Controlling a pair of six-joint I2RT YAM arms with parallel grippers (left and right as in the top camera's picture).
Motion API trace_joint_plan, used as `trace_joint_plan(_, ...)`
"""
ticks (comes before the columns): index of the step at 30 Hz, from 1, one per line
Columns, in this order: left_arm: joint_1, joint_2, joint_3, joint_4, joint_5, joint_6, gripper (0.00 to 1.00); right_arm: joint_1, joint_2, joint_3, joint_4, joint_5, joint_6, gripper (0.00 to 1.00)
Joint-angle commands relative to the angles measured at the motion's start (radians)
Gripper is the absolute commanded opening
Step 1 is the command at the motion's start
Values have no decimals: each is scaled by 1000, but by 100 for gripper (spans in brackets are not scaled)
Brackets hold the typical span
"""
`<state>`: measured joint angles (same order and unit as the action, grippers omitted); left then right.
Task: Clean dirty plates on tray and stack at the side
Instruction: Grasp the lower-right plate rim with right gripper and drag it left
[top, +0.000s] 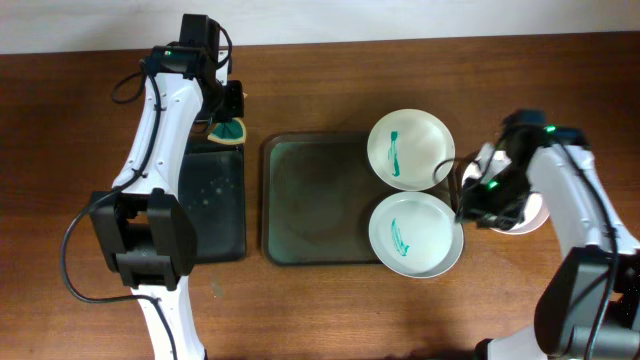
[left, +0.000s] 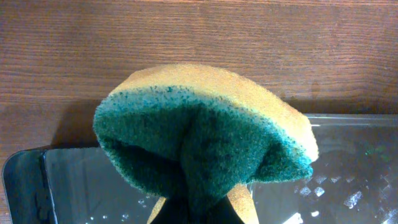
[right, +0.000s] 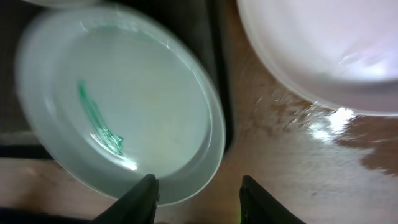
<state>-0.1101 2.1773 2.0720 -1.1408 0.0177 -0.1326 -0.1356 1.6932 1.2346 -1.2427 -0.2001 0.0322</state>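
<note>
Two dirty plates with green smears sit on the right end of the olive-grey tray (top: 300, 200), one at the back (top: 409, 148) and one at the front (top: 415, 233). A third white plate (top: 530, 213) lies on the table to the right, partly under my right arm; in the right wrist view (right: 323, 50) it shows no smear. My right gripper (top: 472, 200) is open and empty, at the right rim of the front plate (right: 118, 106), which lies just ahead of its fingers (right: 199, 199). My left gripper (top: 230, 118) is shut on a yellow-green sponge (left: 205, 130) at the back left.
A narrower black tray (top: 210, 200) lies left of the olive tray, and its wet surface shows under the sponge in the left wrist view (left: 74, 180). Bare wooden table surrounds the trays.
</note>
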Motion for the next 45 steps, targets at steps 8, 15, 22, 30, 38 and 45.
trace_joint_plan(8, 2, 0, 19, 3, -7, -8, 0, 50, -9, -194, 214, 160, 74, 44)
trace_joint_plan(15, 2, 0, 19, 3, -7, -8, 0, 50, -8, -227, 313, 145, 73, 32)
trace_joint_plan(22, 2, 0, 19, 0, -7, -8, 0, 50, -7, -261, 324, 119, 74, 12)
trace_joint_plan(30, 2, 0, 19, 0, -7, -8, 0, 132, -8, -219, 276, -37, 98, 4)
trace_joint_plan(38, 2, 0, 19, 0, -7, -9, 0, 435, -6, -138, 409, -27, 539, 4)
trace_joint_plan(45, -5, 0, 19, 3, -3, -9, 0, 561, 68, -138, 616, 42, 767, 4)
